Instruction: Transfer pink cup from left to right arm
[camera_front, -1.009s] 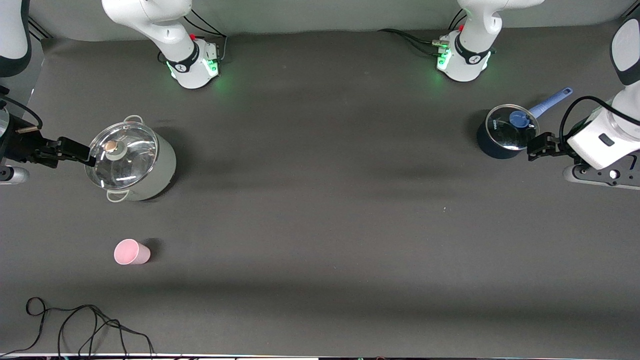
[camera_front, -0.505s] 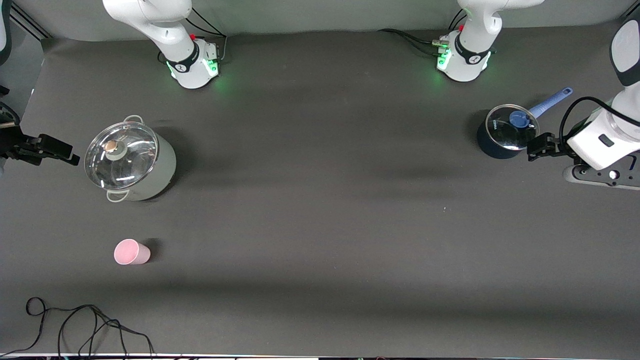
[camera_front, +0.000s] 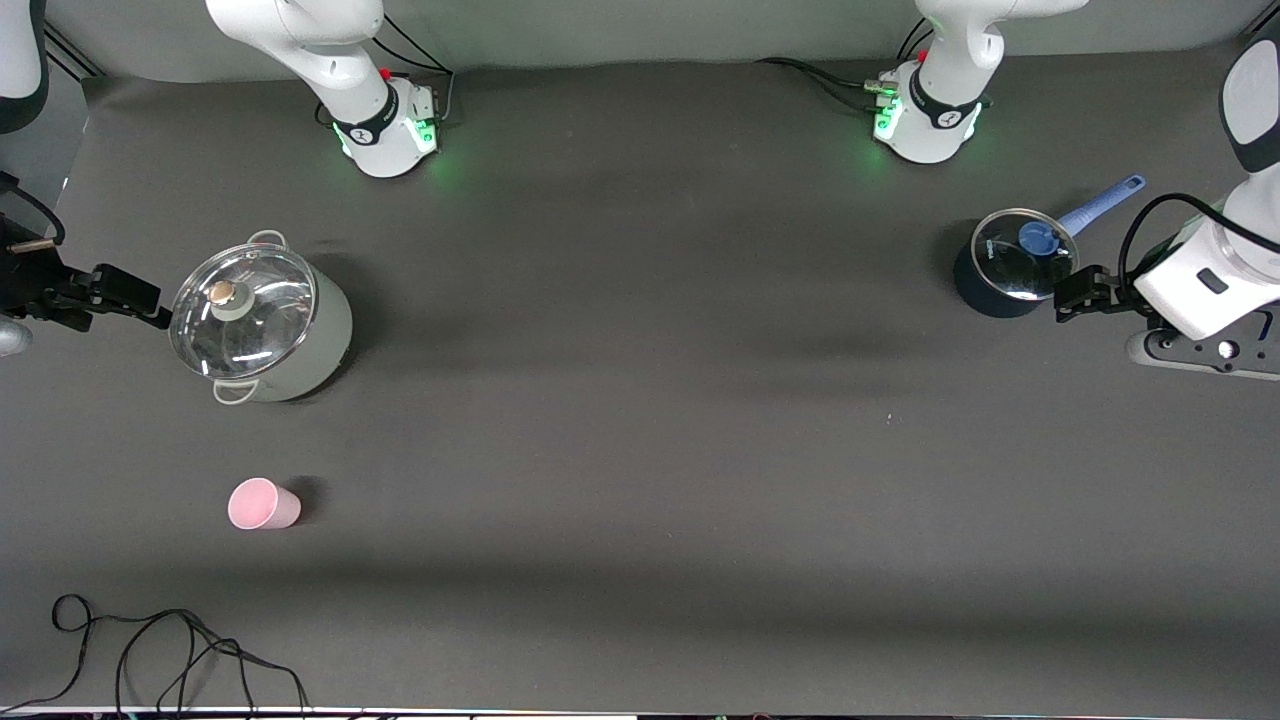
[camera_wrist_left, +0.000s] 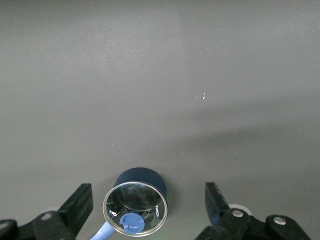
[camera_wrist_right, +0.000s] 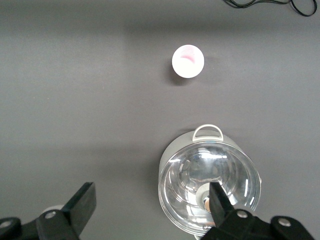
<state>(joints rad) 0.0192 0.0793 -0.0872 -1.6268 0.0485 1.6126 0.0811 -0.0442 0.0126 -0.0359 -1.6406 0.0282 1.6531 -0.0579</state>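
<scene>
The pink cup (camera_front: 262, 504) stands upright on the dark table toward the right arm's end, nearer to the front camera than the big pot. It also shows in the right wrist view (camera_wrist_right: 188, 61). No gripper touches it. My right gripper (camera_front: 135, 298) is open and empty, up over the table's end beside the big pot; its jaws stand wide apart in the right wrist view (camera_wrist_right: 151, 200). My left gripper (camera_front: 1078, 294) is open and empty at the left arm's end, beside the blue saucepan; its jaws are also wide apart (camera_wrist_left: 148, 200).
A big pale pot with a glass lid (camera_front: 258, 325) stands at the right arm's end, also in the right wrist view (camera_wrist_right: 210, 187). A small dark-blue saucepan with a glass lid (camera_front: 1010, 262) stands at the left arm's end (camera_wrist_left: 136, 206). A black cable (camera_front: 150, 650) lies by the front edge.
My right gripper drew back from over the big pot's rim toward the table's end, then came a little way back. The cup, the pots and the left arm have not moved.
</scene>
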